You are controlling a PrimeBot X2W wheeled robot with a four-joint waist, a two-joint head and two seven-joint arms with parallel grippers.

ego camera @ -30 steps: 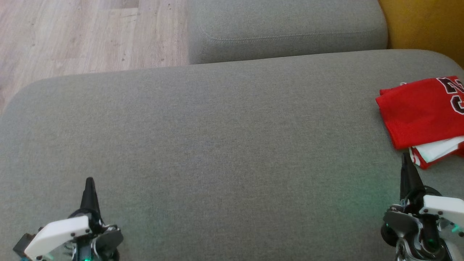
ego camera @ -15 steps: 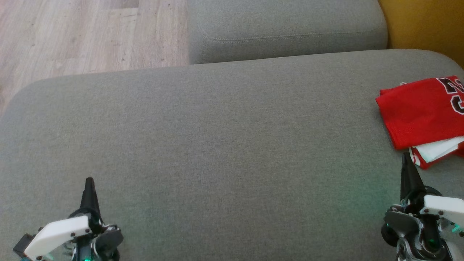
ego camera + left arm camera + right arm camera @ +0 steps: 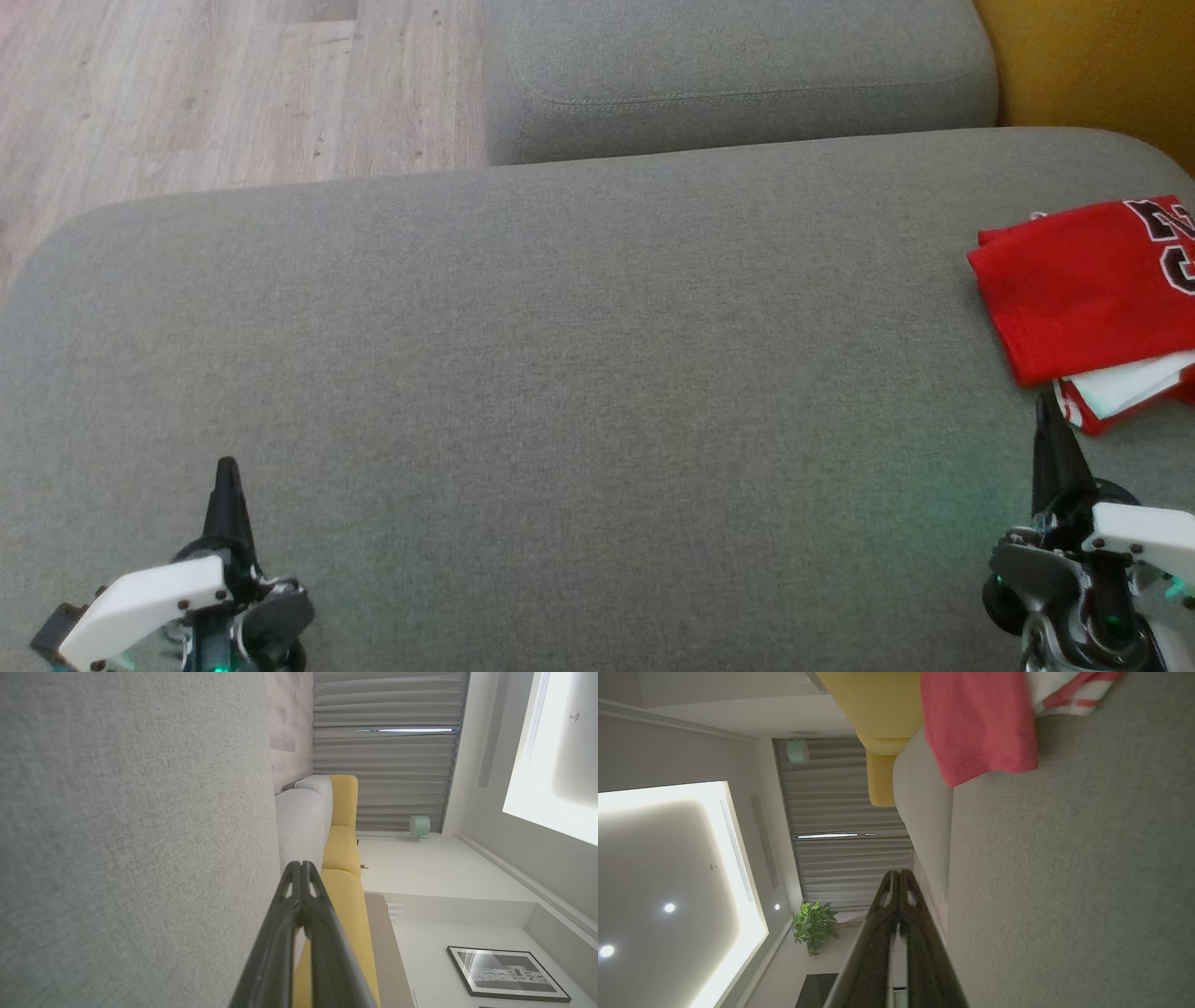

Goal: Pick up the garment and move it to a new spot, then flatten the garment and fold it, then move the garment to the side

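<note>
**Hardly a stir: garment folded at the side, both hands empty**

Over the last second we saw almost nothing change. Our left hand stayed all but still. Our right hand held its place, and the red garment had not shifted at all.

The garment lay at the far right of the grey sofa cushion, a compact stack with a white layer peeking from under the red one. The edge of the head view cut off its right part, so we could only say it seemed fully folded. Our right hand's tip stood just beside its near corner, apparently without touching the cloth. Our left hand was well apart from it, across the bare cushion.

In both wrist views the two dark fingers met at their tips. Each hand was closed with nothing between its fingers.

We judged from this that the folding and the move to the side were already done. The stillness read to us as the arms settling at rest rather than setting up another grasp. Little or nothing of the task looked left to do.
</note>
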